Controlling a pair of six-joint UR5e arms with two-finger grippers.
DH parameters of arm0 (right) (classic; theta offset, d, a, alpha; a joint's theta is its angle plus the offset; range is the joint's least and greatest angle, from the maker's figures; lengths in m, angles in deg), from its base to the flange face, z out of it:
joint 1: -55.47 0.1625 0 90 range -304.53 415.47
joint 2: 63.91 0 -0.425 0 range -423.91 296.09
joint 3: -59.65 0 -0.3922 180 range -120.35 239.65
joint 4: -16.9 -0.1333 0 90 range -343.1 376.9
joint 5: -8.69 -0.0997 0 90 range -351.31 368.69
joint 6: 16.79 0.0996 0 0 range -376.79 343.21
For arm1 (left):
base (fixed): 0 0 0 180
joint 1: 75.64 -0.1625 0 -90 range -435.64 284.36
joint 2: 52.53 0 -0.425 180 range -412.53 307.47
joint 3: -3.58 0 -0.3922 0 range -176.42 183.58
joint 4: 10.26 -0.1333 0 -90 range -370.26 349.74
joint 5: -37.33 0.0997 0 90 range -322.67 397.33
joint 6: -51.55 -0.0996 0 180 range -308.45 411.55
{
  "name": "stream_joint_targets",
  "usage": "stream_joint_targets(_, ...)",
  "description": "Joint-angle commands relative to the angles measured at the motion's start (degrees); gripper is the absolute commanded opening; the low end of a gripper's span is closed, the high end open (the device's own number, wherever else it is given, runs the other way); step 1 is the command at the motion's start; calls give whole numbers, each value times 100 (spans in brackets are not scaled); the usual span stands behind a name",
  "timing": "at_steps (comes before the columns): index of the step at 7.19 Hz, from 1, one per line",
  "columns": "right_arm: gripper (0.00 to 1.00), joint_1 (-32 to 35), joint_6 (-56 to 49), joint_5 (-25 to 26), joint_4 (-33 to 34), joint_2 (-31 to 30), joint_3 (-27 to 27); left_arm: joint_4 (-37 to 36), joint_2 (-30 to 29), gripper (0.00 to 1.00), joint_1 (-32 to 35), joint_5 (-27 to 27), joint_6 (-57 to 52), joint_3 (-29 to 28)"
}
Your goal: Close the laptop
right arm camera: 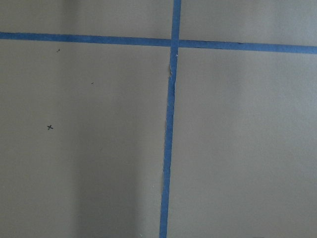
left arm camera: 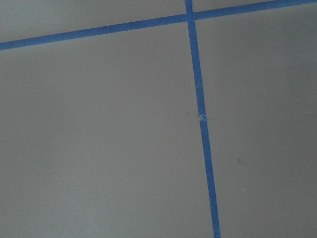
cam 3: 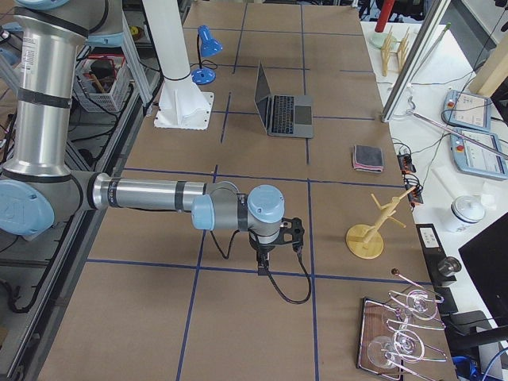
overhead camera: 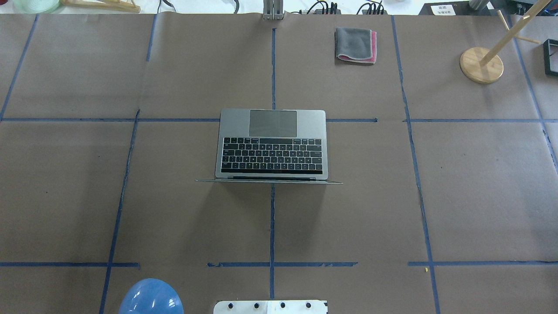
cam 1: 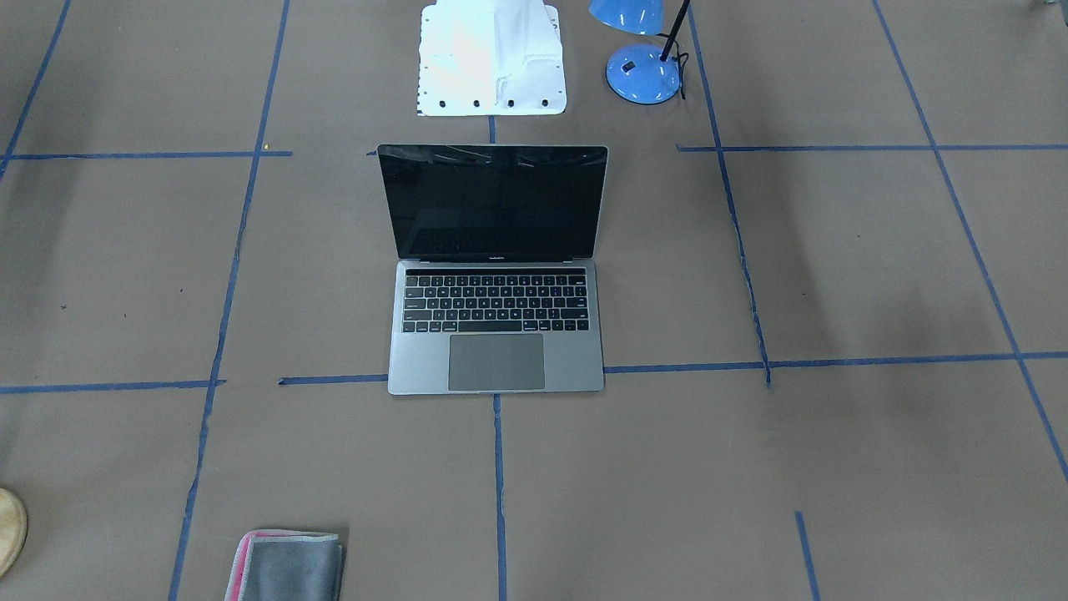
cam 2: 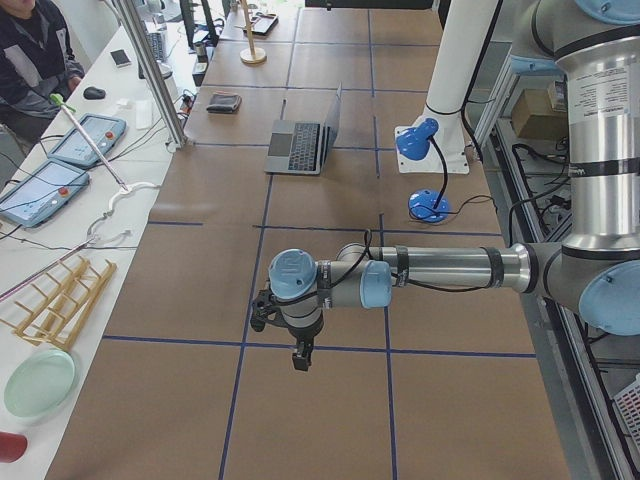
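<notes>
Plainly, the laptop (cam 1: 496, 302) has been set at the middle of the worktop (cam 1: 868, 259) so that either arm could reach it. Its base lies flat and its lid stands nearly upright, with the lid's back turned to the robot's white pedestal (cam 1: 492, 63) and the keyboard facing away. Closing it, I judge, means meeting the lid's top edge from the robot's side and tipping it forward and down onto the keys. Neither arm is near the laptop. The left fingers (cam 2: 300, 358) hang pointing down over bare paper well off toward the laptop's end on the robot's left, and the right fingers (cam 3: 263, 268) do the same well off toward the opposite end. This looks like a waiting pose with the task not yet begun. Both wrist views show only brown paper and blue tape, and the side views alone cannot settle it, so I cannot tell whether either pair of fingers is released or clenched. By count there is one laptop and two arms. One folded grey-and-pink cloth (cam 1: 288, 566) lies beyond the laptop's trackpad edge, one blue lamp (cam 1: 642, 73) stands behind the lid beside the pedestal, and one wooden stand (overhead camera: 481, 64) sits far off past the cloth.
</notes>
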Motion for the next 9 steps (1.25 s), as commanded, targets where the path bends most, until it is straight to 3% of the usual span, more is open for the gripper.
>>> stream_joint_targets(1, 100, 0, -7, -4, -683, -9, -1, -10, -32, 100, -3, 32, 7, 144)
stream_joint_targets(3, 100, 0, 124, -405, -1232, -88, 77, 173, -495, 100, -20, 23, 43, 556)
stream_joint_targets(5, 99, -87, 509, -1676, -1250, -79, 332, 385, -885, 100, -81, -99, 208, 427)
stream_joint_targets(7, 99, -630, 1672, -1718, -2281, -79, 394, 901, -894, 100, -582, -495, 935, 434)
stream_joint_targets(9, 99, -1541, 3954, -1203, -4124, -62, 385, 1334, -832, 100, -1117, -583, 1401, 566)
